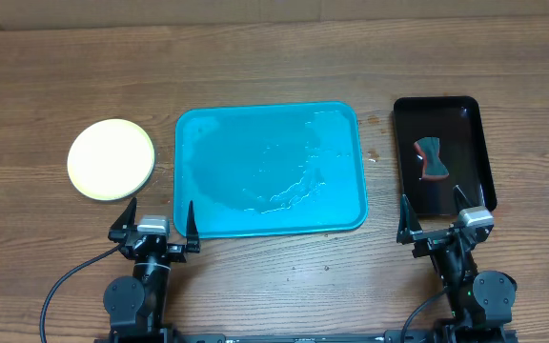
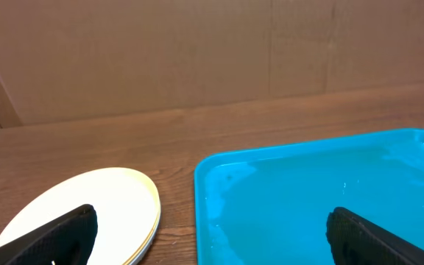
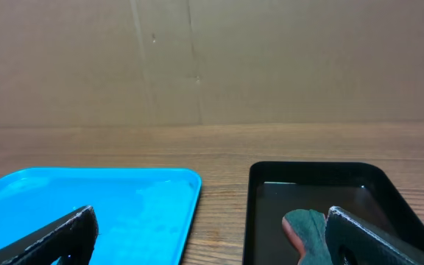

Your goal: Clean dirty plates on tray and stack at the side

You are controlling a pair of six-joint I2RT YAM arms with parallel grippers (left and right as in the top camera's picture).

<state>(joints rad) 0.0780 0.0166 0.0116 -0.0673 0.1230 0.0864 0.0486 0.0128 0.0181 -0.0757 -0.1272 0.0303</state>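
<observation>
The turquoise tray [image 1: 270, 170] lies in the middle of the table with no plates on it, only wet streaks. It also shows in the left wrist view [image 2: 322, 199] and the right wrist view [image 3: 87, 195]. The plates [image 1: 111, 159] sit in one stack on the table left of the tray, pale top with a yellow-green rim; the stack shows in the left wrist view [image 2: 87, 210]. My left gripper [image 1: 155, 221] is open and empty near the tray's front left corner. My right gripper [image 1: 435, 217] is open and empty at the black tray's front edge.
A narrow black tray [image 1: 443, 152] stands right of the turquoise tray and holds a red and green sponge [image 1: 432, 158], seen too in the right wrist view [image 3: 305, 230]. A cardboard wall [image 2: 197, 51] closes the far side.
</observation>
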